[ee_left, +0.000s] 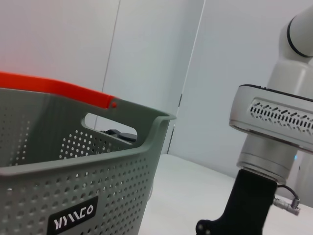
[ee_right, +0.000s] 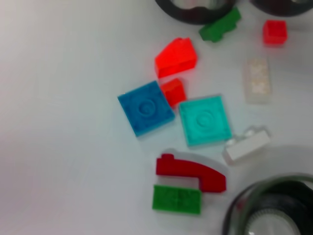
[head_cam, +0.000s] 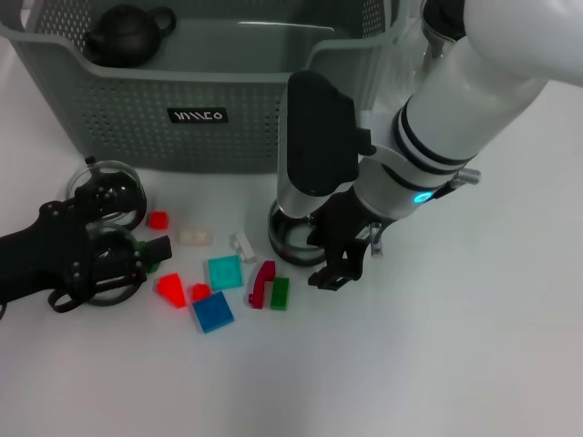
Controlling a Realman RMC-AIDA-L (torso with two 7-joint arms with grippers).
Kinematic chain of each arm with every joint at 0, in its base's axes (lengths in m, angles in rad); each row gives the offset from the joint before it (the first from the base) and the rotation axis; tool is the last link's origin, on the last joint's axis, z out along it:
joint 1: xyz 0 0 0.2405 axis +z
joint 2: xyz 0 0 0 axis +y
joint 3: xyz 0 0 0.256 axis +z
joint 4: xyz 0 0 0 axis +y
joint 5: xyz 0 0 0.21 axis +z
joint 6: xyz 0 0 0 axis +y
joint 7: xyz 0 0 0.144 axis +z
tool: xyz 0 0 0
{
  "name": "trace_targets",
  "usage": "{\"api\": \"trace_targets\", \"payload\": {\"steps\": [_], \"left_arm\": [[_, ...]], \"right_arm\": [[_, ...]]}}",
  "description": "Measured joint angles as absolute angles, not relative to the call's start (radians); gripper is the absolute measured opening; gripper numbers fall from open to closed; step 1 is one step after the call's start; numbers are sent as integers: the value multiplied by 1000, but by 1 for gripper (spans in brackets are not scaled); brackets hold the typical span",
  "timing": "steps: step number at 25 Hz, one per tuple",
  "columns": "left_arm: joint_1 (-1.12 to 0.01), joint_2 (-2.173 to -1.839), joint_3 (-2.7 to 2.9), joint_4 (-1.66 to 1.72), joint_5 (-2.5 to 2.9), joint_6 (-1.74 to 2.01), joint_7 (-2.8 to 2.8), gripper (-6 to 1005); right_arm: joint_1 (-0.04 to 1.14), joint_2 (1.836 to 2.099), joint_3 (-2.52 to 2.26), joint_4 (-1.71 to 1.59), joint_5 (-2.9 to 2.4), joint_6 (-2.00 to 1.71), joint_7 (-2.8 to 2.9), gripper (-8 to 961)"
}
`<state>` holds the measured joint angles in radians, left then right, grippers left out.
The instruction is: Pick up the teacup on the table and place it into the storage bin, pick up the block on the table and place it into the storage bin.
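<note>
Your right gripper [head_cam: 339, 259] hangs open, empty, just beside the glass teacup [head_cam: 290, 229], itself in front of the storage bin [head_cam: 228, 109]; blocks [head_cam: 223, 271] lie left of the cup; left gripper [head_cam: 100, 255] parked, state unclear

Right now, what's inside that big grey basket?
A black teapot sits in the far left corner of the storage bin. The visible floor looks bare; the right arm hides part of the bin's front wall.
</note>
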<state>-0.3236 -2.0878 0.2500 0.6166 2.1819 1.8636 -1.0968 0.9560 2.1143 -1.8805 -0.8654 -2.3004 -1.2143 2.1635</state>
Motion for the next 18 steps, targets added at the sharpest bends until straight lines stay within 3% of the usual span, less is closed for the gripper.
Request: {"api": "trace_targets", "payload": {"steps": [13, 18], "left_arm": [[-324, -2092, 249, 617, 2187, 1865, -1097, 821], [-323, -2092, 249, 617, 2189, 1869, -1097, 821]], "right_arm": [[943, 2106, -1875, -880, -2254, -1226, 2140, 368], [941, 2103, -1815, -894, -2253, -1286, 2147, 104]]}}
